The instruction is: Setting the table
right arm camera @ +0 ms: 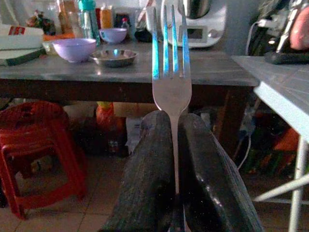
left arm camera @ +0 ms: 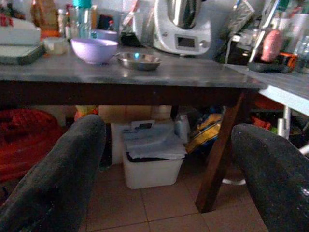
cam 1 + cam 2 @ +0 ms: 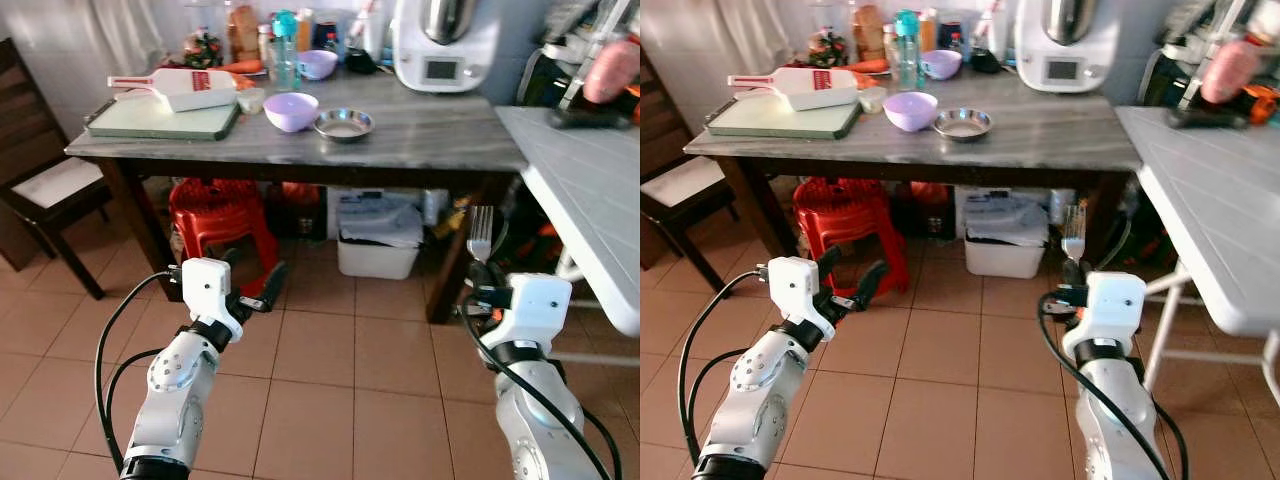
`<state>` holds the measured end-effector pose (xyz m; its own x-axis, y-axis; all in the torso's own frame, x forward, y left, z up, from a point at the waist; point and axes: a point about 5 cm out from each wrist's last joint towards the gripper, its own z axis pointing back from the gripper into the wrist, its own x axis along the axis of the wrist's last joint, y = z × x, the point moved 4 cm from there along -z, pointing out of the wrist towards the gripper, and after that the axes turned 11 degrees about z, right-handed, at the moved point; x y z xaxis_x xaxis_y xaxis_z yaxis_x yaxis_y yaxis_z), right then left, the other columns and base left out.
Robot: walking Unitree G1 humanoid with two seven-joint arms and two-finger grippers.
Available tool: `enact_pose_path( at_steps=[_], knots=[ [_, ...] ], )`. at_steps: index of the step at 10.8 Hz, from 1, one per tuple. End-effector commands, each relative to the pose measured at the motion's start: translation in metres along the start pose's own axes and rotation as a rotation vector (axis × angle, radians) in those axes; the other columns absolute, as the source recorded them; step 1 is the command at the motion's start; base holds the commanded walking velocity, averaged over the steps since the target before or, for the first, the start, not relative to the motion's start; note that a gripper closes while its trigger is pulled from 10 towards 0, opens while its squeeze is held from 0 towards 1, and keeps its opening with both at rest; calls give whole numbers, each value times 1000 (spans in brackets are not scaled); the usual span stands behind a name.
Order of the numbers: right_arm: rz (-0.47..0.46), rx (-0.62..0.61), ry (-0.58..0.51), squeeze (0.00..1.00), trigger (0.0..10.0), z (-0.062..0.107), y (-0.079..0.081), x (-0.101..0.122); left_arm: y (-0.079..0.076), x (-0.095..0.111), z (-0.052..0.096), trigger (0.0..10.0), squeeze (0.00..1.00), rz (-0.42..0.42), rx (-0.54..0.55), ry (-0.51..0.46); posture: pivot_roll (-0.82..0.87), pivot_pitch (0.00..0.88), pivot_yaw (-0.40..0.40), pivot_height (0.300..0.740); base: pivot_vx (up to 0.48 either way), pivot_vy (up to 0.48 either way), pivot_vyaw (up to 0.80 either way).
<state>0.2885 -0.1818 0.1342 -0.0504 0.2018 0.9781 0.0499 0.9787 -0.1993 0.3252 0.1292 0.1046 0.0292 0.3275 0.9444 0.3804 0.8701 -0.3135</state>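
**Fork held upright before the grey surface**

The right end effector (image 1: pixel 175 159) is clenched on a fork (image 1: pixel 170 72), its two black fingers (image 1: pixel 147 164) pressed against the handle from both sides. The fork stands upright, tines up, at about 4 o'clock in the head views (image 3: pixel 480 232), over the tiled floor (image 3: pixel 320 350) and short of the surface's front edge.

The left end effector (image 3: pixel 262 290) is released, fingers (image 2: pixel 63 169) spread wide with nothing between them. It hovers at about 8 o'clock, in front of a red stool (image 3: pixel 215 215) that stands under the surface.

The grey surface (image 3: pixel 430 135) runs across 12 o'clock. On it, a purple bowl (image 3: pixel 291 110) sits just beside a steel dish (image 3: pixel 343 124), the bowl to the robot's left of it. Further left lies a cutting board (image 3: pixel 165 120) with a white tray (image 3: pixel 185 85) on top. A second, smaller purple bowl (image 3: pixel 317 63) and a teal-capped bottle (image 3: pixel 285 45) stand toward the back, and a white kitchen machine (image 3: pixel 445 45) is at the back right.

A white bin (image 3: pixel 380 245) sits on the floor under the surface. A white table (image 3: pixel 590 200) juts in at 3 o'clock, and a dark chair (image 3: pixel 45 185) stands at 9 o'clock.
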Motion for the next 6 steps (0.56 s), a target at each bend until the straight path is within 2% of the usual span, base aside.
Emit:
enact_pose_path(
  at_steps=[1,6],
  knots=[
    [-1,4,-21,0,10000,-2,2,5,2,3,1,10000,0,3,1,-6,40,0,22,740,379,0,0],
    [0,9,-30,0,10000,-5,3,7,-1,2,0,10000,0,5,-12,4,40,0,20,740,379,0,0]
  ],
)
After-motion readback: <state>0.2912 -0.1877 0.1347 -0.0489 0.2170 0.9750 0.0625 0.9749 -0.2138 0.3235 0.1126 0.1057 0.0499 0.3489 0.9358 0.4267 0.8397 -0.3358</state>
